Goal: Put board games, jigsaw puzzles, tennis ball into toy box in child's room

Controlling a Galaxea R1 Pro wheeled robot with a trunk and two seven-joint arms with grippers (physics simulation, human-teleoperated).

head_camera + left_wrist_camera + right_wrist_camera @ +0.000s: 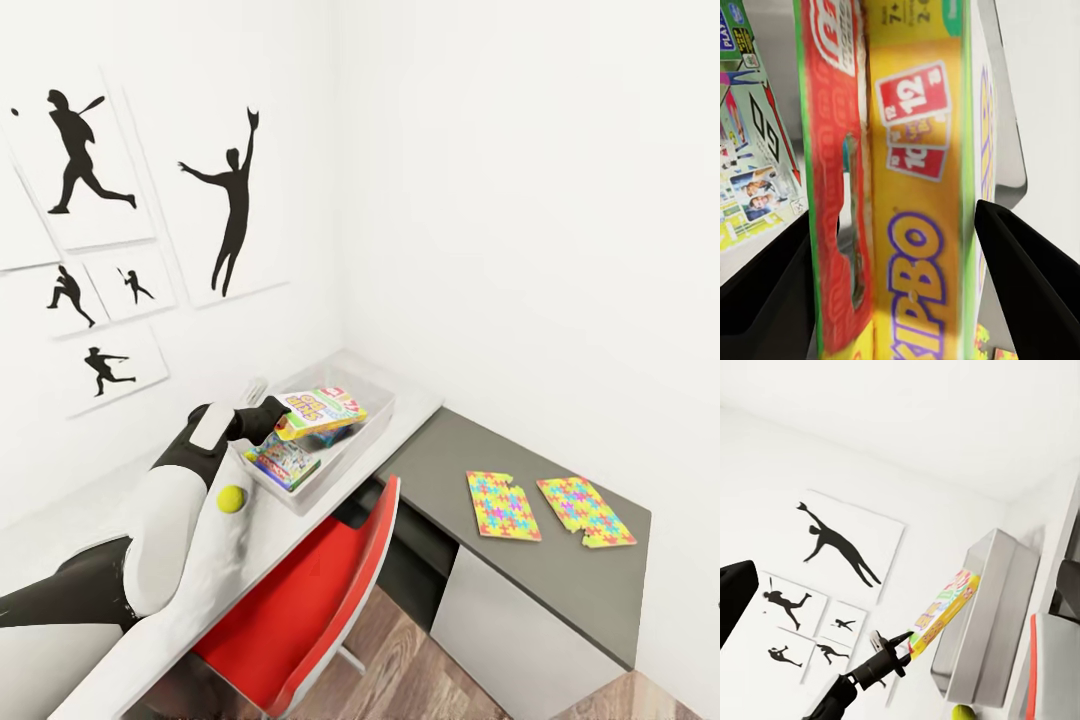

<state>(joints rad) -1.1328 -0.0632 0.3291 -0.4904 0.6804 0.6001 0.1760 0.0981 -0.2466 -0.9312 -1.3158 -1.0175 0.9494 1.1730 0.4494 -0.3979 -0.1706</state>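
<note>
My left gripper [272,422] has its two dark fingers [1027,292] set only as far apart as the thickness of the yellow, green and red board game [322,411], and they press on its opposite faces, so it is clamped by one short end. I see the game held tilted above the toy box [378,432], just over the near-left part of the bin and clear of what lies below it. From the right wrist view the same box [945,611] juts out from the gripper tips [904,643] towards the bin [982,615].

Of my right gripper I see both dark fingers, one at each side of the frame, so it is wide open.

Inside the toy box a second board game [285,461] with multicolour print lies flat on the bottom, towards the near end. The bin stands on the pale table [300,520], close to the far corner of the walls. The tennis ball [231,498] rests on the table just near-left of the bin, beside my left forearm. Both jigsaw puzzles [502,505] lie flat, side by side, on the lower dark grey top [600,580] to the right, well apart from the bin. A red chair [330,590] is tucked at the table's near edge.
</note>
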